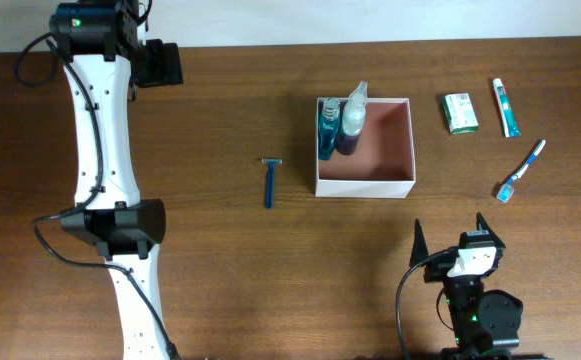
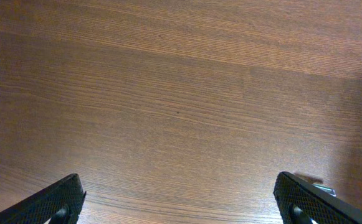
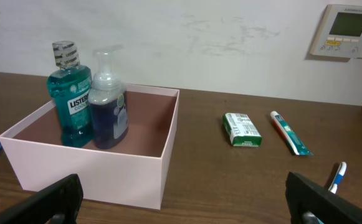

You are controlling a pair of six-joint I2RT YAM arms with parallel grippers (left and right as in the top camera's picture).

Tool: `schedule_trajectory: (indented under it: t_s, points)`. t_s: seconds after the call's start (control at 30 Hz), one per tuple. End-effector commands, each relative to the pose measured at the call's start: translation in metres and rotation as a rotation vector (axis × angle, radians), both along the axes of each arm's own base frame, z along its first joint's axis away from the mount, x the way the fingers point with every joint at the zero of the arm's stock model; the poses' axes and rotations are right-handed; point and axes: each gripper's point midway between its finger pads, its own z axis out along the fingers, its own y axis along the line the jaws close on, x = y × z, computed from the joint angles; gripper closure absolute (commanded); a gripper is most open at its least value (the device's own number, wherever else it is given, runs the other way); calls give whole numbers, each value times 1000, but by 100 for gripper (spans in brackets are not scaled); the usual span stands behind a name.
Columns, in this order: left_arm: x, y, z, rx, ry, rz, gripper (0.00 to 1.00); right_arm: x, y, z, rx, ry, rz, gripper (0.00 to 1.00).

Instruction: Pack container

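- Nearest me: right gripper point(image 1: 449, 226), held up above the near edge of the table point(image 1: 220, 290). Its claw is spread wide with nothing between the fingers. It faces the container, likely so its camera takes in the whole right side.
- Middle ground, right: a toothbrush point(image 1: 521, 171) lies flat and slanted on bare wood, well apart from the box. It looks an easy pick for the right arm.
- Middle ground, centre: the container point(image 1: 365, 186) sits square to the table edge with its open top up, between the two arms. Either arm could reach it from there, I judge.
- Left of the box, apart from it: a blue razor point(image 1: 269, 182), flat, head pointing far. It is probably the left arm's item.
- Inside, far-left corner: a green mouthwash bottle point(image 1: 328, 128) and a dark pump bottle point(image 1: 352, 122) stand upright side by side. Tucked into the corner like that, they leave most of the floor free for the flat items.
- Far right: a green-and-white carton point(image 1: 460, 113), and just beside it a toothpaste tube point(image 1: 506, 107), both lying flat and unpacked.
- Farthest, left corner: left gripper point(image 2: 181, 208), arm stretched out far. The claw is spread over bare wood, empty, and clear of everything.
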Motion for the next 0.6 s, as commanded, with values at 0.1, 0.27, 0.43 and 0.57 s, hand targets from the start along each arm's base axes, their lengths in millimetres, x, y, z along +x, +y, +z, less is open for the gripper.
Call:
schedule_trajectory:
  t_s: [0.1, 0.27, 0.43, 0.57]
  points:
    - [3, 4, -3, 8, -3, 21, 0, 0, 4, 5, 17, -26, 16, 1]
    - [3, 4, -3, 9, -2, 21, 1, -3, 22, 46, 18, -193, 127, 1]
    - [3, 4, -3, 8, -3, 21, 1, -12, 25, 84, 41, -318, 148, 1]
    - [3, 4, -3, 9, -2, 21, 0, -19, 17, 122, 39, -379, 105, 1]
